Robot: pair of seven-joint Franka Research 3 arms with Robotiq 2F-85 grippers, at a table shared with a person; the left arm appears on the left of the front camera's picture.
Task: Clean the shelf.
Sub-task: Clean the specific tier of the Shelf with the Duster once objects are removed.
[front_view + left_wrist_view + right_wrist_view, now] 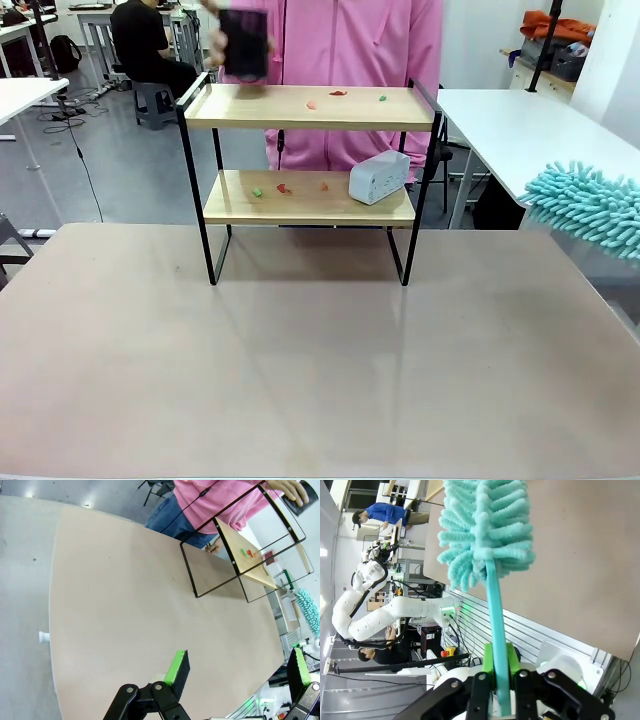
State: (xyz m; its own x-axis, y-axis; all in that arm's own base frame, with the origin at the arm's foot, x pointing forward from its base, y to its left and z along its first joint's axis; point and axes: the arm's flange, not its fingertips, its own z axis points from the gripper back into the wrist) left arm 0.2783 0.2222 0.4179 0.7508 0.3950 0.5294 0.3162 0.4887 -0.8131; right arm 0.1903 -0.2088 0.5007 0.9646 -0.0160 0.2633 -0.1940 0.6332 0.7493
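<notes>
Teal fluffy microfibre duster [590,205], its handle clamped in the right gripper [499,666], could knock the small white box [378,177] off the two-tier wood-and-black-metal shelf [310,107] well to that gripper's left, or strike the person's hand [289,488]; the left gripper [238,666] is spread apart, holding nothing.

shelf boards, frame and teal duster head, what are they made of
Light two-tier shelf boards: likely wood or laminate, matte, pale tan. Thin black frame: probably painted metal, slim straight rods. Teal fluffy duster head: soft chenille-like microfibre, stubby tufts.
</notes>
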